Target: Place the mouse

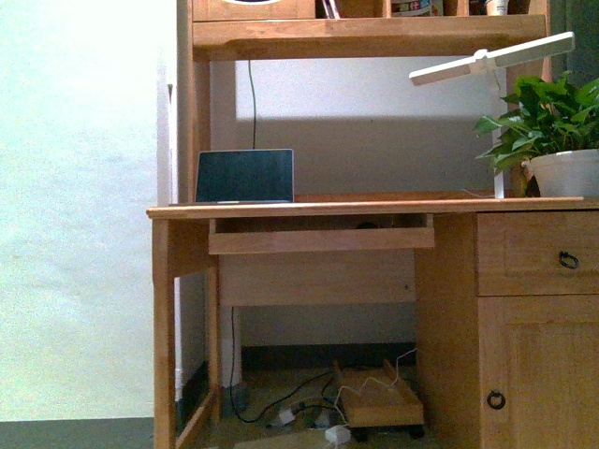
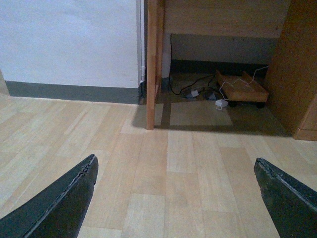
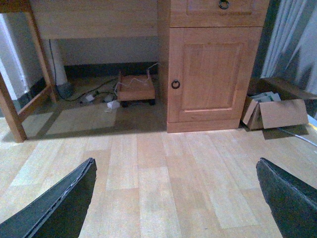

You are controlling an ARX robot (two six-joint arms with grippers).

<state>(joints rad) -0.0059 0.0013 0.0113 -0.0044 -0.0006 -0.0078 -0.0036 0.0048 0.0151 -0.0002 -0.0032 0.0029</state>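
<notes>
We spot no mouse; L tool (image 2: 174, 161) & R tool (image 3: 176, 162) gape empty, table (image 1: 374, 208) far ahead, nearer arm unclear.

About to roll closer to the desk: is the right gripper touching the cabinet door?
Apart. In the right wrist view the right gripper, fingers open, hangs short of the cabinet door, with bare floor between them.

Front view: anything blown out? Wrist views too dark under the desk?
Front view: the wall at left is washed out to pale green-white, and the laptop screen is dark. Left wrist view: under the desk the cables sit in shadow but readable. Right wrist view: floor evenly lit, no glare.
</notes>
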